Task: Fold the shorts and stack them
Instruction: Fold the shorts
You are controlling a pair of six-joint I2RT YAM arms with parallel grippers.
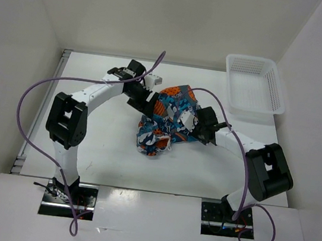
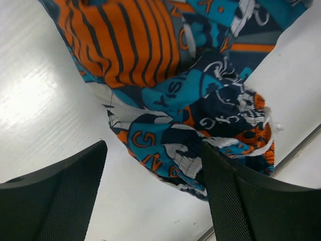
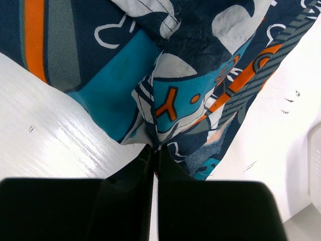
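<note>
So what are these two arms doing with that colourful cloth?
They are working on a pair of patterned shorts, which sit crumpled in the middle of the table, not folded yet. The right claw is shut on a pinch of the fabric. The left claw is open at the shorts' left edge. A white basket sits at the far right corner.

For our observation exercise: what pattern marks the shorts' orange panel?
Dark stripes on the shorts, clearest from left wrist.

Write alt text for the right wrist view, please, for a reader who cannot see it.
The right gripper, black and shut tight, pinches a fold of the shorts, printed in teal, orange, white and dark grey. The bunched fabric fills the upper frame above the white table.
</note>
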